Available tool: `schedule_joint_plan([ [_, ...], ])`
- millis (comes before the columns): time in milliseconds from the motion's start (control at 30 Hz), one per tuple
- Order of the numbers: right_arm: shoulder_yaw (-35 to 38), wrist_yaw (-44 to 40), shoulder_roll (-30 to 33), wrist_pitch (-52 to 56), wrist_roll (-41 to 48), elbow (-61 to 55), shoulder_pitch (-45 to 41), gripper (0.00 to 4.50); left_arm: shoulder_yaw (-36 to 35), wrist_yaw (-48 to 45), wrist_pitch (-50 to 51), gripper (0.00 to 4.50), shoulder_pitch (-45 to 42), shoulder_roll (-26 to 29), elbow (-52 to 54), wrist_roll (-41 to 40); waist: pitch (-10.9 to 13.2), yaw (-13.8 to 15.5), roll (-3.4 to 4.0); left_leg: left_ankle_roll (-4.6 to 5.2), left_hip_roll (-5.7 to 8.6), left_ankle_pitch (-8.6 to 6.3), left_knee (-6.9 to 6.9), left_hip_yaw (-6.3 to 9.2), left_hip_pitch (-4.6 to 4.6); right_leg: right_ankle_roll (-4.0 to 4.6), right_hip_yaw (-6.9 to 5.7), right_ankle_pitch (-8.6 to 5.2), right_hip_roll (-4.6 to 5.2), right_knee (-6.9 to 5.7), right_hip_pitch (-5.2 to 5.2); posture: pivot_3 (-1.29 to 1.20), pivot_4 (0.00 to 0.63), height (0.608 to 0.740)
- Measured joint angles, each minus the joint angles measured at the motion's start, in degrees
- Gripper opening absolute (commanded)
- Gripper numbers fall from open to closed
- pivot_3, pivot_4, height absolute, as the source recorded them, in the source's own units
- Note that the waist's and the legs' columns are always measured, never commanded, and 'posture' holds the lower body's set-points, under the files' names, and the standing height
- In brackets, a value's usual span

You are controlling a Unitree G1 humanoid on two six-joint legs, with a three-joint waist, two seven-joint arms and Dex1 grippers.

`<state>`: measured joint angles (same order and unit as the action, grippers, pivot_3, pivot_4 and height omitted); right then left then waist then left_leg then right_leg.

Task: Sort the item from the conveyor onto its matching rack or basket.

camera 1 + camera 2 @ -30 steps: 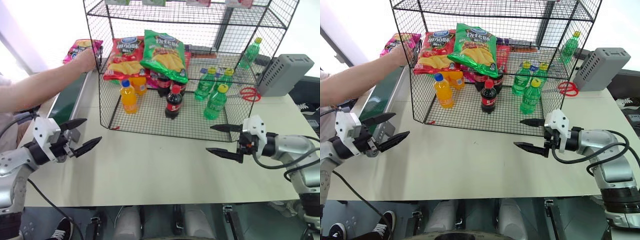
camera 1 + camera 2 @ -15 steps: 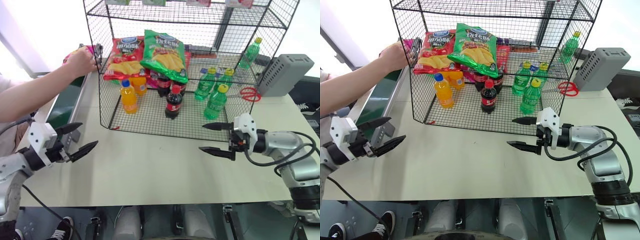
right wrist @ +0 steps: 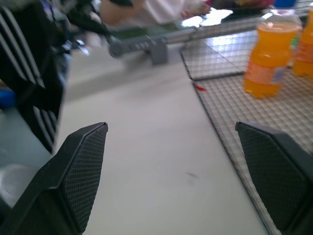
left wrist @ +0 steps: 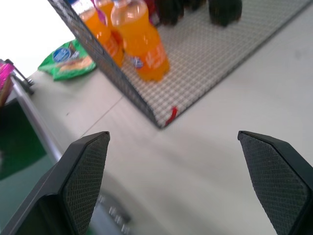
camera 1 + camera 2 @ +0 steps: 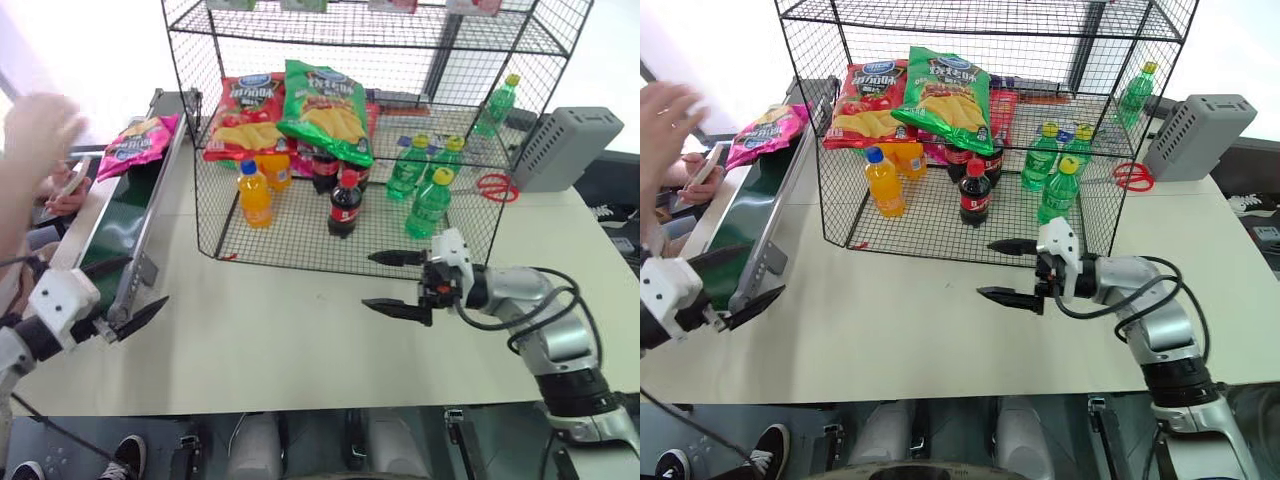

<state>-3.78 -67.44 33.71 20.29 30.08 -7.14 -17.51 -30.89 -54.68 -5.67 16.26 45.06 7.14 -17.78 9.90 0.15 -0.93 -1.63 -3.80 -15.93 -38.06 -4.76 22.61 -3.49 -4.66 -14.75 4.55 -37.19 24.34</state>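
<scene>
Left eye view shows the pink chip bag (image 5: 138, 145) lying on the far end of the green conveyor (image 5: 112, 225), at about 10 o'clock in the picture. A second ago a person's hand was holding that bag by the corner of the rack. Now the hand (image 5: 40, 128) has let go and pulled back, up at about 9 o'clock, and the bag rests on the belt by itself.

The big black wire rack (image 5: 360, 140) stands on the pale surface (image 5: 300, 330) in the middle. Inside it are a red chip bag (image 5: 243, 115), a green chip bag (image 5: 325, 108), an orange bottle (image 5: 253, 194), a dark cola bottle (image 5: 344, 205) and some green bottles (image 5: 428, 203). A grey box (image 5: 566, 148) sits at about 2 o'clock, past the rack.

The left gripper (image 5: 125, 293) is down at about 8 o'clock, just beside the near end of the conveyor. Its two black fingers are spread wide with nothing between them. It has slid farther out to the left edge than it was before.

The right gripper (image 5: 392, 282) hangs over the surface at about 4 o'clock, just in front of the rack. Its fingers are spread wide too, and it grasps nothing. It has moved in toward the middle since a second ago.

Left wrist view shows the orange bottle (image 4: 143, 41) behind the rack's corner, between that gripper's two wide fingers (image 4: 85, 171).
</scene>
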Motion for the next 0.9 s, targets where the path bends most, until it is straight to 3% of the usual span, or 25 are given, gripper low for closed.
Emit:
schedule_joint_plan([
  [267, -4.07, 0.55, -4.18, 0.49, -0.30, -1.10, -2.28, 4.36, -7.55, 3.66, -11.94, 4.50, 5.45, -0.01, -1.62, 6.35, -0.01, 0.17, -0.01, 0.00, 0.00, 0.00, 0.00, -0.03, 0.02, 0.01, 0.00, 0.00, 0.02, 0.00, 0.02, 0.00, 0.150, 0.740],
  [500, -6.45, -0.59, -6.98, 1.61, 0.04, -0.81, -5.39, 4.36, -13.10, 9.41, -26.72, 4.50, 12.20, 1.08, -9.45, 17.96, -0.05, -0.65, -0.08, 0.00, -0.04, -0.01, 0.03, -0.03, 0.03, 0.03, -0.04, -0.01, 0.04, 0.00, 0.07, 0.00, 0.150, 0.740],
  [633, -9.35, -2.69, -7.93, 1.66, -0.13, -0.27, -5.87, 4.36, -13.90, 13.51, -34.35, 4.50, 13.75, 3.87, -15.04, 24.05, -0.07, -0.88, -0.11, 0.00, -0.04, -0.01, 0.05, -0.07, 0.04, 0.04, -0.04, -0.02, 0.09, 0.00, 0.10, 0.00, 0.150, 0.740],
  [900, -10.52, -2.95, -8.48, 3.22, -0.05, -0.31, -7.26, 4.36, -12.53, 19.18, -39.67, 4.50, 15.59, 4.08, -22.26, 28.29, -0.07, -0.83, -0.12, 0.00, -0.07, -0.01, 0.07, -0.09, 0.05, 0.03, -0.05, -0.01, 0.13, 0.00, 0.14, 0.00, 0.150, 0.740],
])
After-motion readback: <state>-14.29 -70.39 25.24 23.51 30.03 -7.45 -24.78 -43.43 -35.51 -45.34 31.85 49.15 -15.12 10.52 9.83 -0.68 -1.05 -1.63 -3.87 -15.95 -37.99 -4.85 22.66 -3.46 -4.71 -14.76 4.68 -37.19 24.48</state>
